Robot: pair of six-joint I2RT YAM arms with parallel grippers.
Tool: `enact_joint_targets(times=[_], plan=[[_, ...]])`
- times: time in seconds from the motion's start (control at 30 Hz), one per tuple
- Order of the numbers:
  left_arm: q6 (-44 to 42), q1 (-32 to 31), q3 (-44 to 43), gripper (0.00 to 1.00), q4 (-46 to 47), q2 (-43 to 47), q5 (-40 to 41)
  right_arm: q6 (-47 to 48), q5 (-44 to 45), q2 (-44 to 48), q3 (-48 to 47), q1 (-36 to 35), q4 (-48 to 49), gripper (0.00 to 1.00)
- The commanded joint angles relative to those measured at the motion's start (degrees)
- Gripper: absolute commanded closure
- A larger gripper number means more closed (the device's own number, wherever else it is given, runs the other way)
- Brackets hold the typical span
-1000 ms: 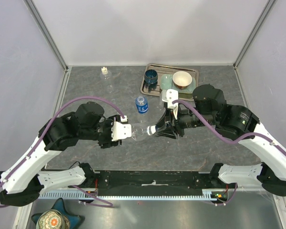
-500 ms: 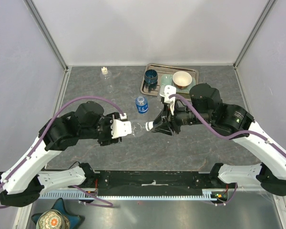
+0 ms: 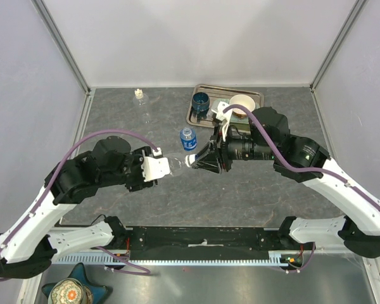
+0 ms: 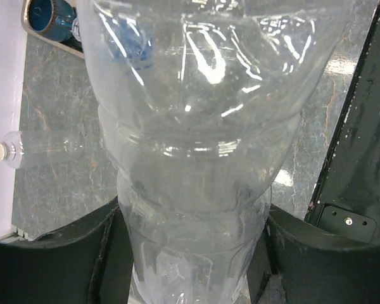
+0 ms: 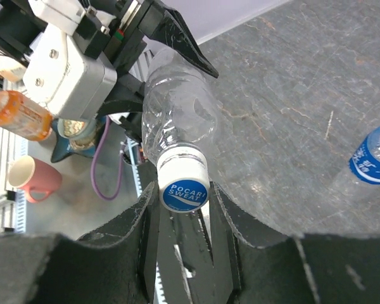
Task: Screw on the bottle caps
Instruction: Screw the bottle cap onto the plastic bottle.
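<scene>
My left gripper (image 3: 159, 167) is shut on the body of a clear bottle (image 3: 176, 164) and holds it tilted above the table, neck pointing right. In the left wrist view the bottle (image 4: 196, 158) fills the frame between my fingers (image 4: 107, 253). A white cap with a blue top (image 5: 184, 185) sits on its neck. My right gripper (image 3: 199, 159) faces it, and its jaws close round the cap (image 3: 189, 160) in the right wrist view (image 5: 185, 204). A blue-labelled bottle (image 3: 188, 139) stands behind. Another clear bottle (image 3: 140, 100) with a cream cap stands at the back left.
A metal tray (image 3: 256, 95) at the back holds a dark blue cup (image 3: 201, 101) and a white-and-tan bowl (image 3: 242, 104). The blue-labelled bottle also shows in the right wrist view (image 5: 370, 166). A pink mug (image 5: 26, 178) and an orange bottle (image 5: 16, 114) lie beyond the table's near edge.
Both grippers have moved left and toward the back with the bottle between them. The right wrist has swung so that it points more to the left.
</scene>
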State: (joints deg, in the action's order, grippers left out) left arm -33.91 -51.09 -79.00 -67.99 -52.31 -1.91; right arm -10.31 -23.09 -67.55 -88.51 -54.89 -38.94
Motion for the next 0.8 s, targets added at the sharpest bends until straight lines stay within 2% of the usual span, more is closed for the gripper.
enact_joint_targets(times=[0.0,0.17,0.37,0.5,0.63,0.77], plan=[[4.1,0.2,-2.4,0.86,14.5,-0.6,-0.6,-8.2,-6.5,-4.2,-0.1,-1.3,3.7,0.78],[1.2,-0.1,-2.6,0.87,15.0,-1.0,1.6,-8.3,-4.6,-9.0,-8.6,-1.3,-6.9,0.82],[-0.9,-0.1,-1.7,0.88,17.4,-0.7,5.2,-12.1,-5.4,-11.3,-11.9,-1.3,-11.6,0.84],[-2.1,-0.2,0.2,0.89,19.5,0.5,6.7,-13.4,-5.3,-13.0,-13.3,-1.3,-16.5,0.89],[-2.7,-0.4,1.7,0.89,21.5,1.2,8.2,-16.9,-5.9,-13.7,-14.1,-1.1,-17.6,0.9],[-2.7,-0.6,3.1,0.89,24.6,2.4,9.1,-22.5,-7.6,-12.9,-12.6,-1.2,-10.9,0.87]])
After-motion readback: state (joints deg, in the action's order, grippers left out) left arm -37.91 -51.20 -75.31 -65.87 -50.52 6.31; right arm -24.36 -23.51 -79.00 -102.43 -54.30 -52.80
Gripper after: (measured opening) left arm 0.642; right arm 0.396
